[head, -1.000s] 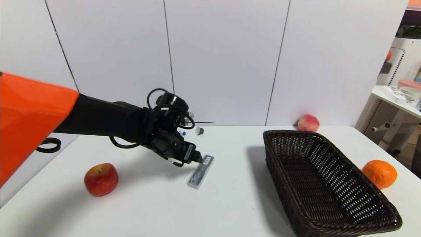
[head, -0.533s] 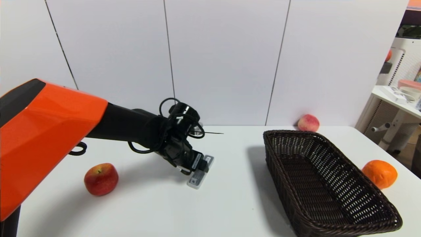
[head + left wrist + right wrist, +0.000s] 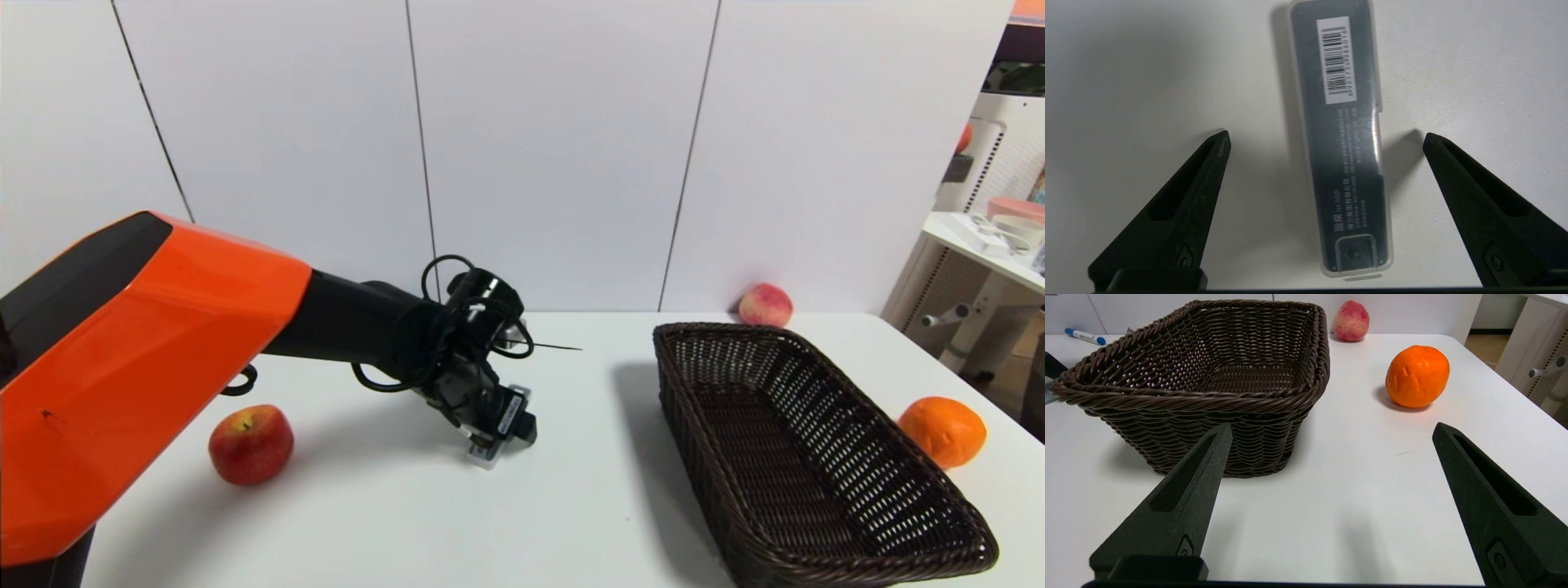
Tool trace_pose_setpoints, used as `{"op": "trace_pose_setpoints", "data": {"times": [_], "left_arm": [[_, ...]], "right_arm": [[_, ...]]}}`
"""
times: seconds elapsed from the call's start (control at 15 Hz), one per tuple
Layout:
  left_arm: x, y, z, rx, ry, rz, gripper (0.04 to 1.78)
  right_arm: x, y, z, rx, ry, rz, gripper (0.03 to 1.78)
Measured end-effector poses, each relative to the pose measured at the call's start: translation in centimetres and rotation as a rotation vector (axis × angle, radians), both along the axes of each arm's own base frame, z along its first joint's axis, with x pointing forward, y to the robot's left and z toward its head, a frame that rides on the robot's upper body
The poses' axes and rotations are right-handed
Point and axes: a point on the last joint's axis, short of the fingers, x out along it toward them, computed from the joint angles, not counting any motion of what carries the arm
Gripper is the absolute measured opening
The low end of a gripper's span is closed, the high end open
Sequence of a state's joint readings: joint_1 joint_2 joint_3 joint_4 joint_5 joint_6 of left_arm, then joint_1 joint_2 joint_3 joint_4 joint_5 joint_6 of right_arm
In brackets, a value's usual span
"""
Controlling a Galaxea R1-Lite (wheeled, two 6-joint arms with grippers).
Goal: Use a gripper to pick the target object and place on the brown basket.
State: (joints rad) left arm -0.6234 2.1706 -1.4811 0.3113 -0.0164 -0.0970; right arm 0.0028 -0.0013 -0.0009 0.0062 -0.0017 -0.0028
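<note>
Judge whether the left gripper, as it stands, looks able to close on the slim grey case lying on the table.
Probably yes. The left gripper is open above the grey case, one finger on each long side, with only bare table between fingers and case.

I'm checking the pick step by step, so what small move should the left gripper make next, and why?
Probably close. The left gripper is open, one finger on each side of the grey case, which lies flat on the table, neither finger touching it. Closing should grip it for the brown basket.
</note>
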Motion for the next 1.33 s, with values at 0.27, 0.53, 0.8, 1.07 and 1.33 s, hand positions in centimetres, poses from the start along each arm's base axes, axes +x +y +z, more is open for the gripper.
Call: {"op": "trace_pose_setpoints", "data": {"times": [0.27,0.53,0.8,1.07,1.33], "left_arm": [[-0.6,-1.2,0.1,0.063,-0.019,0.007,1.69],[-0.6,-1.4,0.1,0.065,-0.021,0.002,1.69],[-0.5,-1.4,-0.1,0.064,-0.017,0.009,1.69],[-0.5,-1.3,-0.1,0.061,-0.011,0.019,1.69],[-0.4,-1.2,-0.1,0.062,-0.009,0.025,1.11]], "right_arm": [[0.0,0.0,0.0,0.000,0.000,0.000,1.69],[0.0,0.0,0.0,0.000,0.000,0.000,1.69],[0.0,0.0,0.0,0.000,0.000,0.000,1.69],[0.0,0.0,0.0,0.000,0.000,0.000,1.69],[0.0,0.0,0.0,0.000,0.000,0.000,1.69]]}}
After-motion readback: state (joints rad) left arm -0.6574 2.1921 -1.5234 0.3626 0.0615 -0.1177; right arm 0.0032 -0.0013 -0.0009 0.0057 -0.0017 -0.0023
